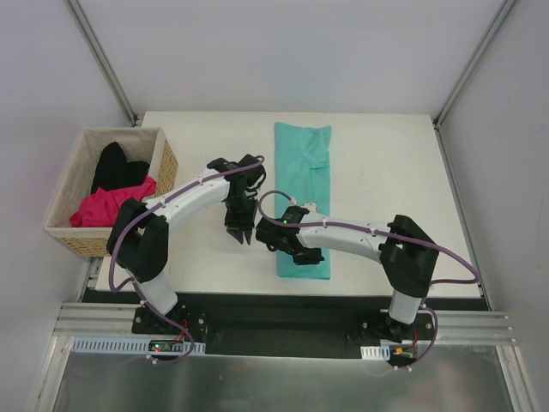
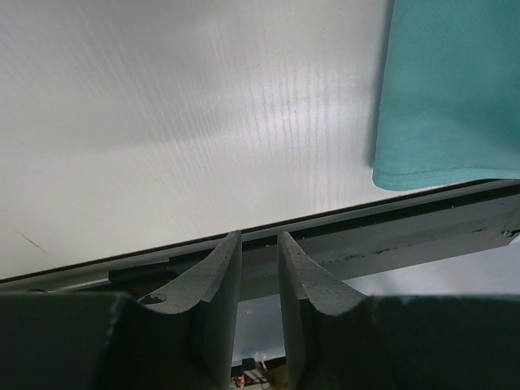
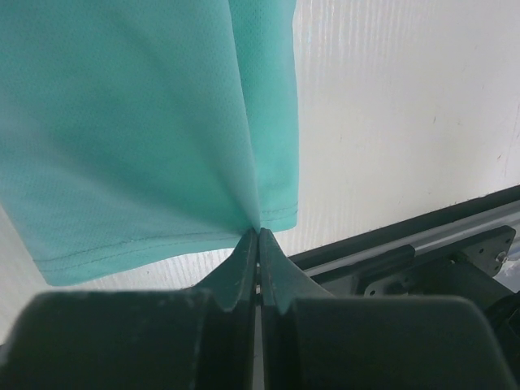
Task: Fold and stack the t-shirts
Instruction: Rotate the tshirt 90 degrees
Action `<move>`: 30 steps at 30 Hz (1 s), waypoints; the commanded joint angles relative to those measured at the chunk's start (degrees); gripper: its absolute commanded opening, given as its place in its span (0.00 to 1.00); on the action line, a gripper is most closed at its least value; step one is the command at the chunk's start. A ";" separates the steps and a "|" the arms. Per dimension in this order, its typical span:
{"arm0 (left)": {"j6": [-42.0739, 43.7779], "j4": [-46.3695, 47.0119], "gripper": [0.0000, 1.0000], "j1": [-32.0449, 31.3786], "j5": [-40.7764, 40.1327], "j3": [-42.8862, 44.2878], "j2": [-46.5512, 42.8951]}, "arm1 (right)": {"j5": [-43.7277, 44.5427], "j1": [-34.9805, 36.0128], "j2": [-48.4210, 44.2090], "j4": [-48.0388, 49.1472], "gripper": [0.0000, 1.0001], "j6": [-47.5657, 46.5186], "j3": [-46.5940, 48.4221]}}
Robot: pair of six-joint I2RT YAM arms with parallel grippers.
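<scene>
White tabletop [image 1: 386, 172] fills the middle of the scene, with pale grey walls around it and a metal rail along its near edge.

On it lies the teal t-shirt [image 1: 302, 163], folded lengthwise into a long narrow strip. It runs from the far middle of the table down to the near edge. Its far end shows a creased sleeve fold. Up close the cloth is a fine mesh knit with a stitched hem. The fabric draws into a pucker at one spot on the near hem, close to a corner.

A woven wicker basket [image 1: 64, 184] stands off the table's left side. Inside it the pink t-shirt [image 1: 107, 209] lies crumpled at the near side. The black t-shirt [image 1: 116, 167] is bunched behind it, toward the far side.

The right gripper [image 3: 258, 237] has its jaws pressed together on the teal shirt's hem, right at the pucker. The left gripper [image 2: 260, 236] hangs over bare table just left of the teal strip, near the table's near edge. Its jaws stand partly apart with nothing between them.
</scene>
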 commanded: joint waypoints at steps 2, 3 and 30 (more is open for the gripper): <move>0.93 -2.09 0.24 0.42 -0.15 1.09 0.79 | -1.15 0.11 0.09 -3.04 0.01 3.52 -0.90; 0.93 -2.09 0.24 0.42 -0.23 1.09 0.88 | -1.24 0.20 0.09 -3.04 0.01 3.78 -1.17; 1.98 -3.67 0.24 0.42 0.47 12.78 4.30 | -0.28 0.29 -1.92 -2.60 0.01 4.40 -3.01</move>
